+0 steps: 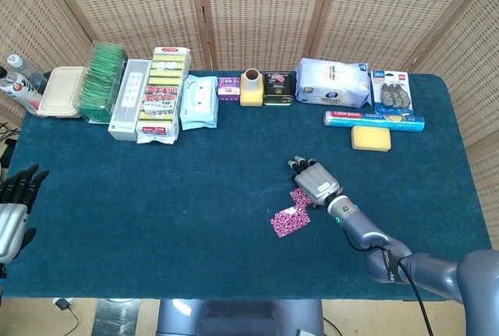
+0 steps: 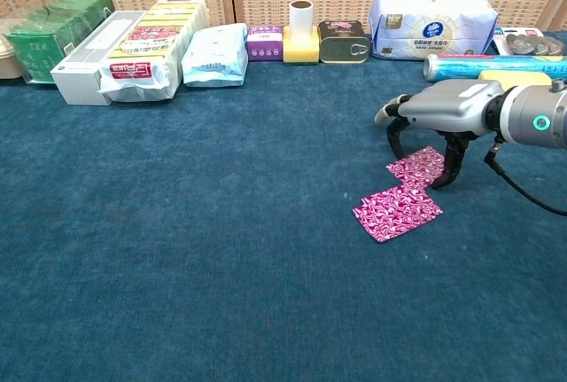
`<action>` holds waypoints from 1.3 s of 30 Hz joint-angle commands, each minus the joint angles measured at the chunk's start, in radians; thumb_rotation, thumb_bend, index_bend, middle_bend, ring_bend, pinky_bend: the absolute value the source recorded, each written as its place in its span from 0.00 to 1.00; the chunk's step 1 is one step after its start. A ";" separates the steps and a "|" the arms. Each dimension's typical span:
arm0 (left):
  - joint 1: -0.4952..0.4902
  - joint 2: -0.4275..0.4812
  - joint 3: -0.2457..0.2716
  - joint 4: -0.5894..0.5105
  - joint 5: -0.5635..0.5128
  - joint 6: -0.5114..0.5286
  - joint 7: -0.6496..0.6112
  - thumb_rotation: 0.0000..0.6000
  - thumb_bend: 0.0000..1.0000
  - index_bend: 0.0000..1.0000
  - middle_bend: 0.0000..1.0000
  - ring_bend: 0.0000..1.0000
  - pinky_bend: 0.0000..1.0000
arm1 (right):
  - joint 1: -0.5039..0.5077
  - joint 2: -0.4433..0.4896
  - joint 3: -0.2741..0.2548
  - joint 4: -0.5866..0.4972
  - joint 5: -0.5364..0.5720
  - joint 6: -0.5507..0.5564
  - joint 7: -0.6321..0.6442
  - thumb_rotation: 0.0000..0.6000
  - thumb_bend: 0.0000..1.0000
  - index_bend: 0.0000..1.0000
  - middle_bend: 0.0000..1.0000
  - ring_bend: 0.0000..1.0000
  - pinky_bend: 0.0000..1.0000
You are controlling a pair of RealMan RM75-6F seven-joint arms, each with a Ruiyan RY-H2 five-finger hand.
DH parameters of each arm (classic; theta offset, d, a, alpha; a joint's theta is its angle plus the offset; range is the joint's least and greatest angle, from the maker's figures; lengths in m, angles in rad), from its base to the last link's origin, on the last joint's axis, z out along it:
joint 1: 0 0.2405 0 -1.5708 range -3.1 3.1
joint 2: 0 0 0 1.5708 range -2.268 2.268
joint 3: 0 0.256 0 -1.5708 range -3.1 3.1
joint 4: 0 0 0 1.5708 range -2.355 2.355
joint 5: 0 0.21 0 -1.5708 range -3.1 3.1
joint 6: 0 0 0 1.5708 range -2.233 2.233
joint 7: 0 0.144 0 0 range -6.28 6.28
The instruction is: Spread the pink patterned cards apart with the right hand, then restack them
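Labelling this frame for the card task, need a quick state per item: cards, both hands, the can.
near pink patterned card: flat on the cloth, uncovered
far pink patterned card: flat, slid off the near one, corners meeting, under the hand
right hand: arched over the far card, fingertips down at its edges, holding nothing
left hand: off the table's left edge, fingers apart, empty
can: lid unopened, pull tab flat

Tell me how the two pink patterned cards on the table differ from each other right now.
The far card lies under the right robot hand, whose fingertips come down around it; the near card lies in the open, untouched. The far card shows less surface than the near card, partly covered by the hand in the head view. The far card sits further right and nearer the back row. Both lie flat on the blue cloth, share the pattern, and meet at one corner.
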State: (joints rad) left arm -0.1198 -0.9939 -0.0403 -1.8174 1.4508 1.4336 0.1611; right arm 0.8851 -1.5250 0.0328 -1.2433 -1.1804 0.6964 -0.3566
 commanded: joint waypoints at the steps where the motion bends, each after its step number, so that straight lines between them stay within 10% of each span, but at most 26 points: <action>1: 0.000 0.000 0.000 0.000 0.000 0.001 0.001 1.00 0.13 0.00 0.00 0.00 0.07 | -0.001 -0.001 0.000 0.002 -0.002 -0.001 0.001 1.00 0.22 0.42 0.10 0.03 0.20; 15: 0.001 0.001 0.000 -0.001 0.000 0.001 -0.002 1.00 0.13 0.00 0.00 0.00 0.07 | -0.003 0.033 0.021 -0.052 0.005 0.026 -0.039 1.00 0.23 0.43 0.11 0.03 0.20; 39: 0.005 0.018 0.013 0.011 0.040 0.008 -0.050 1.00 0.13 0.00 0.00 0.00 0.07 | -0.025 0.094 -0.004 -0.437 0.346 0.207 -0.361 1.00 0.25 0.45 0.11 0.02 0.19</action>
State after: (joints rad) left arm -0.1146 -0.9766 -0.0274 -1.8069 1.4903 1.4418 0.1115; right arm 0.8579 -1.4109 0.0375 -1.6464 -0.8861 0.8663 -0.6710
